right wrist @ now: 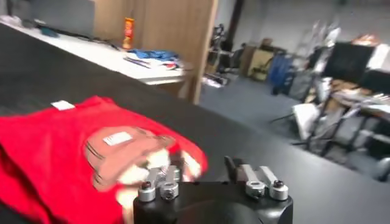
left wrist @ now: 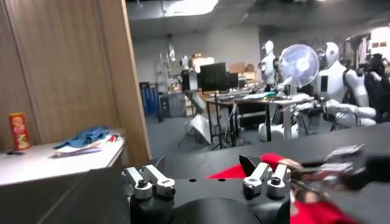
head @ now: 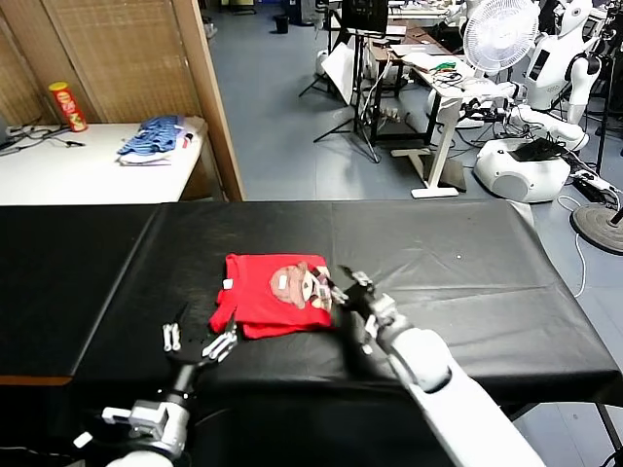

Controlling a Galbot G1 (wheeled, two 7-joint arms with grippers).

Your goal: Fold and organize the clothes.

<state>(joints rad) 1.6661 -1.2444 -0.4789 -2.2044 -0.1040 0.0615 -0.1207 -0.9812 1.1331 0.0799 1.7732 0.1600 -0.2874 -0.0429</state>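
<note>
The left gripper [head: 200,341] hangs over the black worktop's [head: 467,282] near edge with its fingers spread wide and nothing between them, just short of the near-left corner of the red T-shirt [head: 263,304]. My guess is it is drawing back from the shirt without taking that corner.

The T-shirt lies folded into a compact block a little left of the worktop's middle, toward the near edge, cartoon print [head: 302,285] up and the small white neck tag [head: 228,284] at its far-left corner. The near edge looks a bit bunched and uneven (still, the folding seems done).

The right gripper [head: 346,292] sits at the shirt's right edge beside the print; its fingers stand partly apart, and I cannot make out cloth pinched between them, so it looks to be at the hem rather than carrying it.

Room to move is generous: bare black cover runs well to the right and toward the far edge. Near-side room is scant, since the shirt lies close to that edge. The white side table [head: 88,165] with the blue-and-white fabric pile [head: 156,138] and red can [head: 68,105] stands well apart.
</note>
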